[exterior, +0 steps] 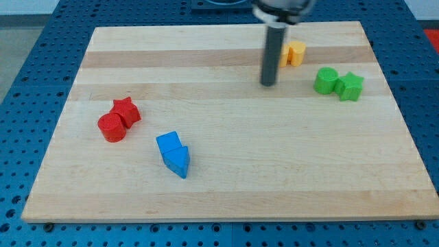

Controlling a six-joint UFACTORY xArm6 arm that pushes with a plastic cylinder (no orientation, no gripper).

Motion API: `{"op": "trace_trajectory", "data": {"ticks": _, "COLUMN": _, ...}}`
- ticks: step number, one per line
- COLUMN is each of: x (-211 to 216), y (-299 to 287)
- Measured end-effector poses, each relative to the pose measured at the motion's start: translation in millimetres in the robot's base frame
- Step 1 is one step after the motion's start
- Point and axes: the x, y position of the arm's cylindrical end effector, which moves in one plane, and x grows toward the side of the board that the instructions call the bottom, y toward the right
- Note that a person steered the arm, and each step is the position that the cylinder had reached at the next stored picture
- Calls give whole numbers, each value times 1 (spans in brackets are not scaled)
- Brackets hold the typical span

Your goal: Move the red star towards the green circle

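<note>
My tip (267,84), a bare rod end effector gripping nothing, sits near the yellow blocks, well apart from the red star (127,110).

Lab / robot test bench, not a home. Evidence: blue perforated metal base (41,34) with a regular hole grid, optical-breadboard style, showing all round a pale wooden table (226,185) laid flat on it. Bolt heads visible along the board's 6 o'clock edge. Dark robot rod enters from 12 o'clock, my tip (268,84) down on the wood. Small coloured plastic test blocks scattered: red pair at 9 o'clock, green pair at 2 o'clock, yellow near 1 o'clock, blue below centre. Even overhead lighting, plain setup, no household items
</note>
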Motion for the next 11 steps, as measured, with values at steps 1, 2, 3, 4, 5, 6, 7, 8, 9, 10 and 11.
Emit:
{"op": "trace_trajectory", "data": {"ticks": 1, "x": -11, "y": -99}}
{"op": "trace_trajectory", "data": {"ticks": 2, "x": -10, "y": -213}}
{"op": "trace_trajectory", "data": {"ticks": 3, "x": 10, "y": -306}}
{"op": "trace_trajectory", "data": {"ticks": 4, "x": 52, "y": -327}}
{"op": "trace_trajectory", "data": {"ticks": 5, "x": 80, "y": -285}}
{"op": "trace_trajectory", "data": {"ticks": 6, "x": 81, "y": -252}}
{"op": "trace_trajectory", "data": {"ticks": 7, "x": 81, "y": -211}}
{"op": "trace_trajectory", "data": {"ticks": 8, "x": 81, "y": -142}}
{"op": "trace_trajectory", "data": {"ticks": 9, "x": 86, "y": -73}}
{"op": "trace_trajectory", "data": {"ticks": 10, "x": 93, "y": -24}}
{"op": "trace_trajectory", "data": {"ticks": 11, "x": 105, "y": -45}}
